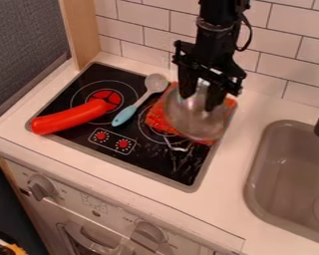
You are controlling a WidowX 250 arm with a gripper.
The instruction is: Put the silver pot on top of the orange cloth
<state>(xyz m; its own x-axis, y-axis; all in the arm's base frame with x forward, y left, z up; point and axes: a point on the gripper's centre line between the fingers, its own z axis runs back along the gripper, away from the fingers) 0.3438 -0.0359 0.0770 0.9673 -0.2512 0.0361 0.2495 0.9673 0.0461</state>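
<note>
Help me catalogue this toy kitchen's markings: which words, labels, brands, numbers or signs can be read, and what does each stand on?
White oven front: small marks beside the round grey knobs, too small to read.
Black stove top: tiny marks around the two red dials, too small to read.
No text can be quoted.

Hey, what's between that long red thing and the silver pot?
From the long red thing toward the silver pot: a spoon with a light blue handle, then part of the orange cloth, as the camera view shows.
</note>
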